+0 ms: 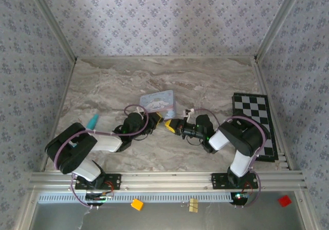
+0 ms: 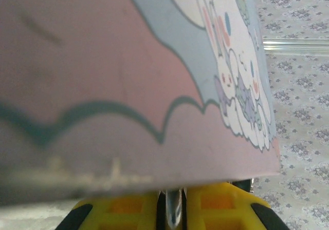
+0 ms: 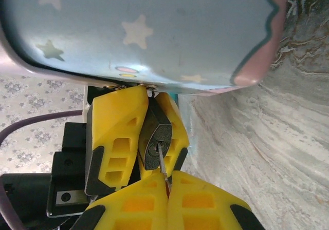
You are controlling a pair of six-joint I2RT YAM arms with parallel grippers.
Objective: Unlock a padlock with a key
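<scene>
Right fingers [image 3: 175,184] pressed together on key [image 3: 161,162]. Only its thin blade shows, tip at the keyhole of padlock [image 3: 156,140]; cannot tell how deep it sits. Padlock clamped between left fingers [image 3: 121,132], keyhole end facing the right fingers. The two sets of fingers meet tip to tip at mid-surface [image 1: 216,81]. Tin [image 1: 157,100] lies just beyond them, its edge right over the padlock. Chessboard [image 1: 254,122] lies well apart at the right edge.
</scene>
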